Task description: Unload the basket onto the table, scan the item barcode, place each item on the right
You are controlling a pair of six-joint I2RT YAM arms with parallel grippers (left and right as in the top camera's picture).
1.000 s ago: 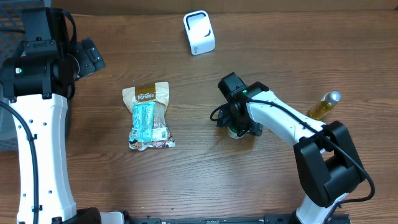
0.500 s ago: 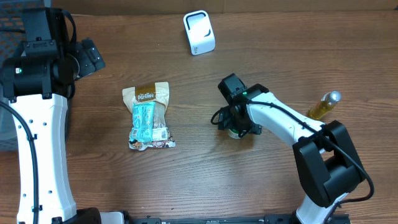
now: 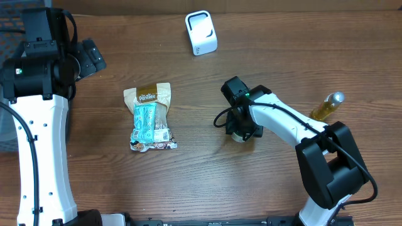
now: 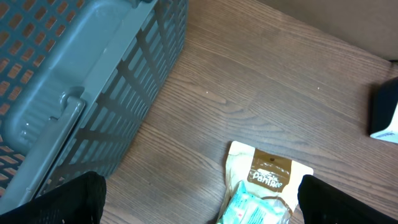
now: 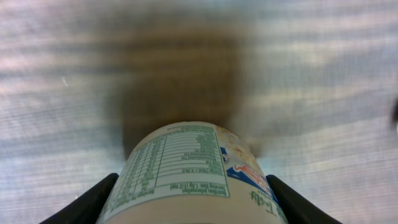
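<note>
A small white cylindrical tub [image 5: 180,168] with a printed nutrition label sits just right of the brown wooden table's [image 3: 207,182] middle. The right gripper [image 3: 239,130] straddles it, jaws half-closed beside its sides; whether they grip is unclear. The left gripper [image 4: 199,183] gapes wide, empty. If pinched off-centre, the round tub could slip and roll.
</note>
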